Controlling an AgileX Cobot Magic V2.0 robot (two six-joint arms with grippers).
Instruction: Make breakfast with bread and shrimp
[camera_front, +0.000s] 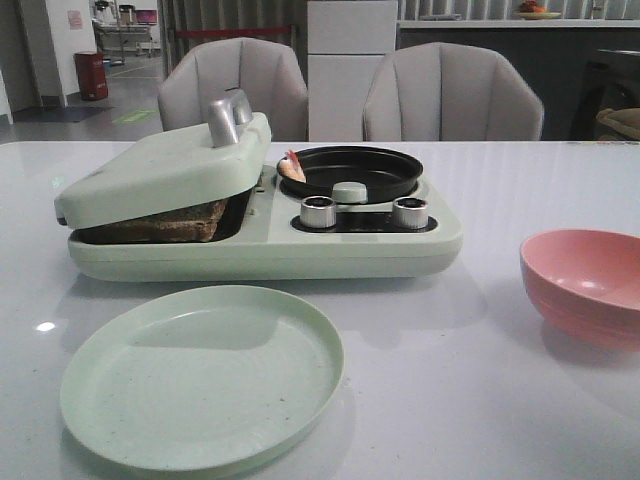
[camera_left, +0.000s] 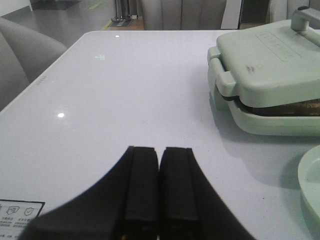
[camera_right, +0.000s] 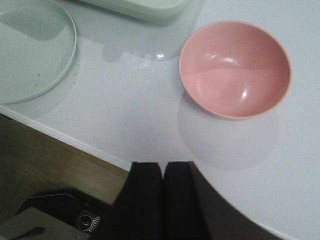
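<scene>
Sitting under the green lid (camera_front: 165, 165) of the breakfast maker (camera_front: 270, 245), the bread (camera_front: 160, 225) looks dark and toasted. The shrimp (camera_front: 291, 166) lies at the rim of the black pan (camera_front: 352, 170). A green plate (camera_front: 200, 375) rests near the worktop's (camera_front: 460, 400) front edge, and a pink bowl (camera_front: 585, 285) near its right edge. The left gripper (camera_left: 160, 185) and right gripper (camera_right: 163, 195) both have their jaws pressed together, holding nothing.

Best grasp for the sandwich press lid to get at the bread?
Take the silver handle on top of the lid, coming from above with the left gripper. It stands proud of the lid's flat top, the only narrow part. The lid sits tilted on the bread, so I'd lift gently.
</scene>
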